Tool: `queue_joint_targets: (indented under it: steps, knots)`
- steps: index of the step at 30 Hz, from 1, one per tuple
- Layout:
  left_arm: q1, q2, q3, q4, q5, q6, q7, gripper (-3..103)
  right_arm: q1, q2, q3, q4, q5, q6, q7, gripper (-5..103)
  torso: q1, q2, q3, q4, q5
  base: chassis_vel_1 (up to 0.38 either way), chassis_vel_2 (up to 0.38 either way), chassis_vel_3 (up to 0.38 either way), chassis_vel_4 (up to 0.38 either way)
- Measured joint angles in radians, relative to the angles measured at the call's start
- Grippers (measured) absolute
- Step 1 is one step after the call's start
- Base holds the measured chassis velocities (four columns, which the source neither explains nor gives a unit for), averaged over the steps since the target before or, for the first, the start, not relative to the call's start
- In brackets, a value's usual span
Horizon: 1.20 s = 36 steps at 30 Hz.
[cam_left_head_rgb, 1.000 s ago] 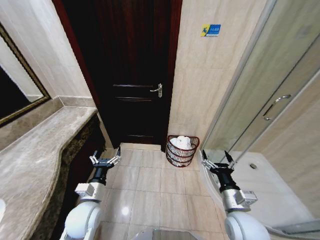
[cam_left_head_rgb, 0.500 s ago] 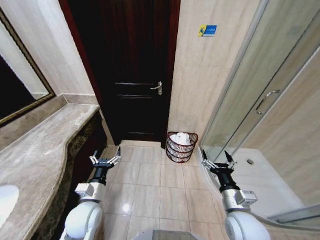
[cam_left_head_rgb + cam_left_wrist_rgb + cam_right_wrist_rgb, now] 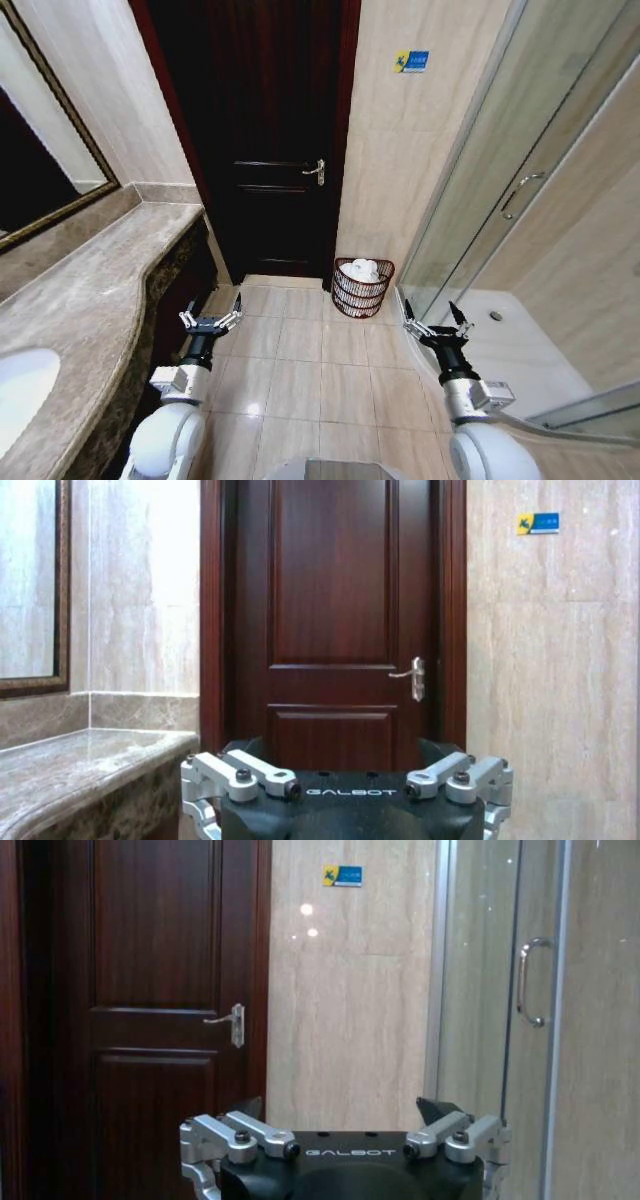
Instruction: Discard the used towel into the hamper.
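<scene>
The hamper [image 3: 363,287] stands on the floor tiles at 12 o'clock, against the wall right of the dark door [image 3: 268,140], white rolled towels [image 3: 364,270] inside. Left gripper [image 3: 211,317] at 10 o'clock and right gripper [image 3: 437,320] at 2 o'clock hang low, fingers spread, empty; their fingertips are cut off in the wrist views

Tiled bathroom, marble worktop [image 3: 90,300] with white sink [image 3: 18,380], framed mirror [image 3: 40,180], dark wooden door [image 3: 270,140], glass shower cubicle [image 3: 520,200], beige floor tiles [image 3: 300,370]
</scene>
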<state>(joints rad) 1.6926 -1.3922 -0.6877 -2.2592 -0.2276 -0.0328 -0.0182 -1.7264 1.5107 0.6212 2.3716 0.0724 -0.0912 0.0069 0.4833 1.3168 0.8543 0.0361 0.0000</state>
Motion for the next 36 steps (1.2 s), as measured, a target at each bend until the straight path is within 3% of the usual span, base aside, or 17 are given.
queue_joint_targets:
  steps: [36]
  knots:
    - [0.0,0.0,0.0,0.0,0.0,0.0,0.0,100,0.0,0.0,0.0,0.0,0.0,0.0,0.0,100,0.0,0.0,0.0,0.0,0.0,0.101,-0.101,-0.102,0.097]
